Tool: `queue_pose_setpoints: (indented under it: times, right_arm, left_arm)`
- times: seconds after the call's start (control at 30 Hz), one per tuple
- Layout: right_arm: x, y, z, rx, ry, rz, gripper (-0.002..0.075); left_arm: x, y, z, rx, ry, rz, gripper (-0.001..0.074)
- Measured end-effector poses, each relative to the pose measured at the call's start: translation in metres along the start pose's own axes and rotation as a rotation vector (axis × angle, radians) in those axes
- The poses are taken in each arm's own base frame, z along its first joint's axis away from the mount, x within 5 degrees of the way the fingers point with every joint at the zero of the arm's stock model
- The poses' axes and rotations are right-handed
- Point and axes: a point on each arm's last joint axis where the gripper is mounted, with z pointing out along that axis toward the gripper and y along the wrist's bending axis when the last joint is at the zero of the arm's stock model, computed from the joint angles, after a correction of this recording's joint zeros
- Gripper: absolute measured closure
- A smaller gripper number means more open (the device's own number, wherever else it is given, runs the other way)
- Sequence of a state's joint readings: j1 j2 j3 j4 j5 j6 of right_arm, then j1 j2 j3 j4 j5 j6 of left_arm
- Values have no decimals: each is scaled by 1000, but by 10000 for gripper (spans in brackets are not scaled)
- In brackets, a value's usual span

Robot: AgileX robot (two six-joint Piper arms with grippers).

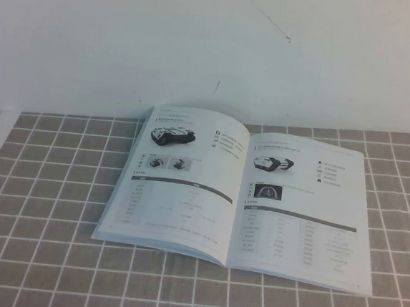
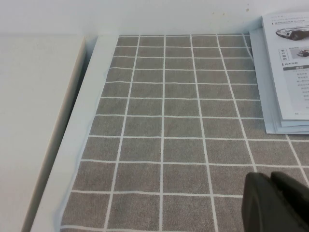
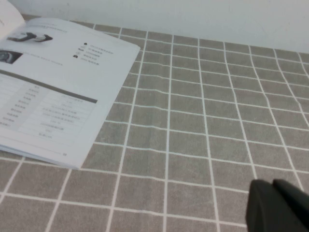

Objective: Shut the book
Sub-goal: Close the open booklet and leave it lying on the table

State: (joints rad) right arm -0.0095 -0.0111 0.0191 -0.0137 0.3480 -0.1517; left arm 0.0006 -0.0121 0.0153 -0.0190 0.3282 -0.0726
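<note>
We see the grey-checked counter [image 1: 42, 207] carrying the book [image 1: 237, 192], which lies open and flat near the middle, close to the white wall [image 1: 201, 38]. The left claw [image 2: 276, 202] and the right claw [image 3: 277, 207] show only as dark edges in their wrist views, over the counter apart from the pages. We cannot tell whether either is wide or narrow.

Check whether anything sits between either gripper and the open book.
Nothing visible. Only bare checked tablecloth lies between the left gripper and the book, at its left edge, and likewise between the right gripper and its right page. Neither gripper shows in the high view.
</note>
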Motion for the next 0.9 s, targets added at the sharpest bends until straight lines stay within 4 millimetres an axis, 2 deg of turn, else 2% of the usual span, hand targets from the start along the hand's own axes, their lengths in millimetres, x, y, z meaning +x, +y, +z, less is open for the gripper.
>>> queue_pose_setpoints:
  times: [0.53,0.9]
  right_arm:
    - [0,0,0,0,0,0,729]
    - [0,0,0,0,0,0,729]
  left_arm:
    - [-3,0,0,3,-39,0,737]
    - [-30,-2,-5,26,-357,0,738]
